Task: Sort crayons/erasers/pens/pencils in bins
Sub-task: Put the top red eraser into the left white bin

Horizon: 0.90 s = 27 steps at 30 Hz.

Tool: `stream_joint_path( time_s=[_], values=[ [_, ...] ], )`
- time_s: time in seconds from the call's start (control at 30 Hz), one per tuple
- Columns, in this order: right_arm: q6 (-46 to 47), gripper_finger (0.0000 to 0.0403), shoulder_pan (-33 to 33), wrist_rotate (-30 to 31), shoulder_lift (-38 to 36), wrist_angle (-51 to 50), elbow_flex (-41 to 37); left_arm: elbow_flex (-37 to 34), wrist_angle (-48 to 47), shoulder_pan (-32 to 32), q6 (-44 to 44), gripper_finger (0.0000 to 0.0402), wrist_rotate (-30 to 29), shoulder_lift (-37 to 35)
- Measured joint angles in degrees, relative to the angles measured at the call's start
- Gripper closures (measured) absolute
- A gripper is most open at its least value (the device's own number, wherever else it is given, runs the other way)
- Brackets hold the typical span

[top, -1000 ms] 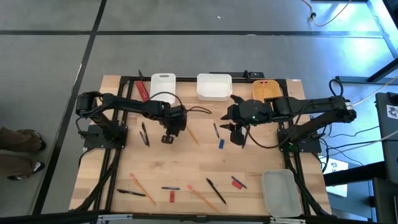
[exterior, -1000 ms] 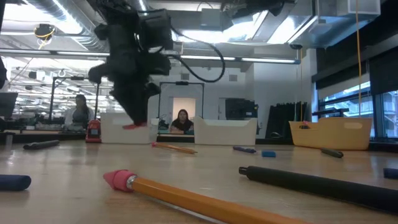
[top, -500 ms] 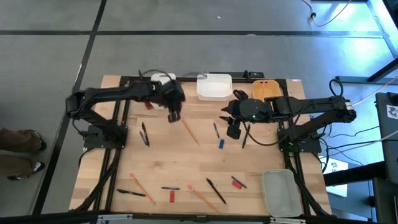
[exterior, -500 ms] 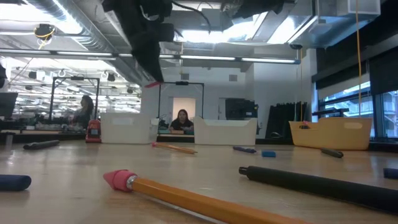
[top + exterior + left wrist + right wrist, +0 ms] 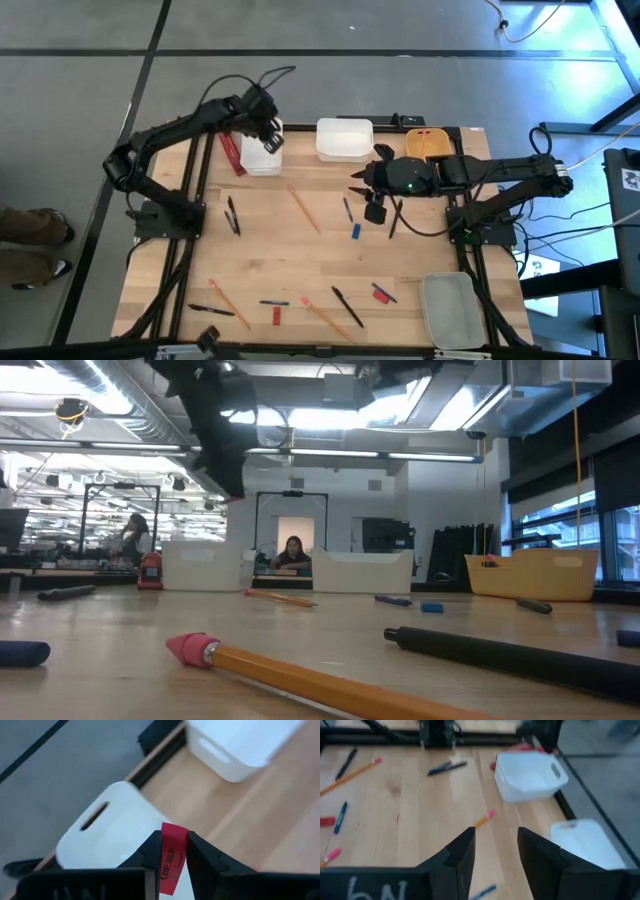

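Observation:
My left gripper (image 5: 272, 142) hangs over the narrow white bin (image 5: 260, 155) at the table's far edge, shut on a red eraser (image 5: 172, 857) with dark print. The bin's floor (image 5: 107, 837) lies right below that eraser. My right gripper (image 5: 375, 207) hovers open over the table's middle right, with nothing between its fingers (image 5: 495, 855). The wider white bin (image 5: 345, 140), the yellow-orange bin (image 5: 425, 145) and the translucent grey bin (image 5: 450, 308) stand apart. Pencils (image 5: 303, 208) and pens (image 5: 232, 215) lie flat on the wood. My left gripper pinches the red eraser between its two fingers, one on each long side (image 5: 164, 851). One short end of the eraser (image 5: 175, 831) sticks out past the fingertips. The fingers slant down from above. The eraser is lifted clear, above the narrow white bin.
A red strip (image 5: 231, 155) lies beside the narrow bin. A blue piece (image 5: 355, 231), a pen (image 5: 347, 209) and another pen (image 5: 392, 225) lie near my right gripper. More pencils (image 5: 228, 303), pens (image 5: 347, 307) and red pieces (image 5: 382, 293) lie along the near edge.
My left gripper has risen from the table's middle left and swung toward the far edge, rolling as it went, until it stands above the narrow white bin. It has carried the red eraser along, lifted clear. My right gripper has tipped a little in place.

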Motion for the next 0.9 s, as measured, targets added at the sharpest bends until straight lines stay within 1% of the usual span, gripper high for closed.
stream_joint_path(
  time_s=[0.1, 0.2, 0.37, 0.57, 0.67, 0.9],
  values=[
    [-4.72, 0.0253, -1.08, -5.02, 0.0, 4.43, 0.0, 0.0, -0.69, 2.98, 0.0, 0.0344, 0.37, 1.36],
    [-5.55, 0.0253, -3.04, -10.01, 0.0, 8.36, 0.02, -0.23, -0.78, 4.65, 0.0, 0.0344, 2.35, 2.97],
    [-4.13, 0.0253, -6.87, -13.49, -0.02, 6.24, 3.31, -0.81, -0.17, 5.3, -1.87, 0.0344, 2.72, 5.43],
    [-4.1, 0.0253, -9.88, -15.82, 1.5, 0.59, 9.08, -0.81, 0.03, 5.28, -6.71, 0.0344, 2.73, 9.37],
    [-4.23, 0.0253, -10.74, -17.22, 4.43, -4.24, 13.22, -0.81, 0.82, 5.3, -8.46, 0.0344, 2.5, 11.8],
    [-5.72, 0.0253, -11.91, -17.25, 12.9, -14.39, 22.13, -0.81, 4.0, 5.3, -10.26, 0.0344, 2.42, 16.19]
  ],
)
